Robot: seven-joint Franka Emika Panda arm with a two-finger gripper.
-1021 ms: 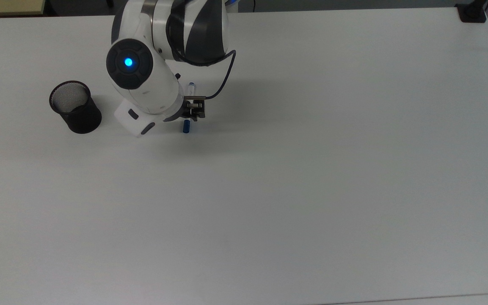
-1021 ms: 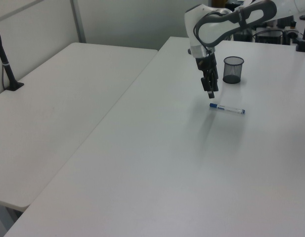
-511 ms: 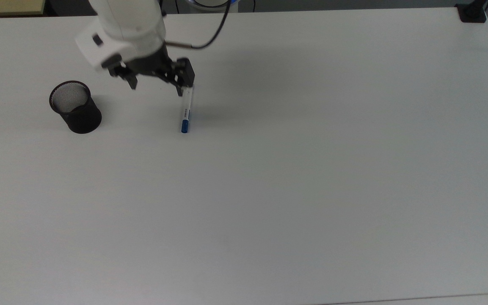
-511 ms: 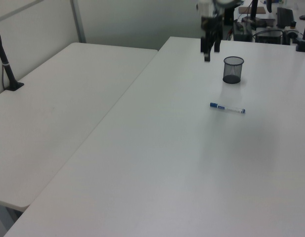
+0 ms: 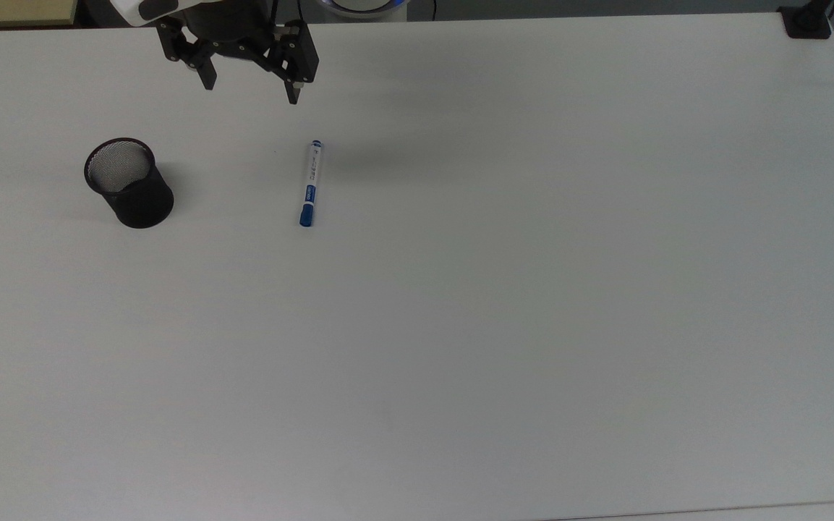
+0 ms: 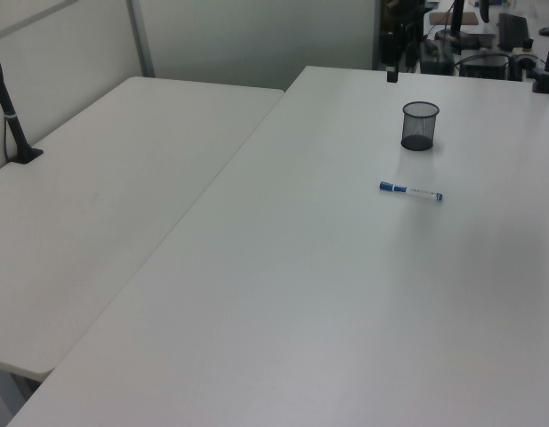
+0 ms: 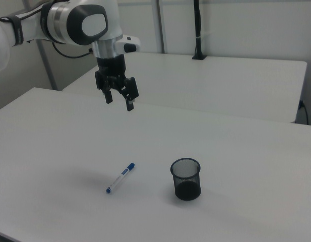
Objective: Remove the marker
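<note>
The marker (image 5: 309, 184) lies flat on the white table (image 5: 503, 289), white-barrelled with a blue cap toward the top view's bottom. I also see the marker (image 6: 410, 190) in the left view and the marker (image 7: 120, 177) in the right view. The black mesh cup (image 5: 129, 182) stands upright to the top view's left of it; the cup (image 7: 186, 179) looks empty. My gripper (image 5: 250, 85) hangs open and empty, high above the table's far edge, well away from the marker. In the right view the gripper (image 7: 119, 100) is held in the air above the table.
A black clamp (image 5: 806, 20) sits at the table's far right corner in the top view. A second white table (image 6: 105, 178) adjoins on the left view's left, with a black post (image 6: 9, 107) clamped to it.
The gripper has risen off the marker and pulled back toward the table's far edge. The marker stays flat on the table, shifted only slightly.
</note>
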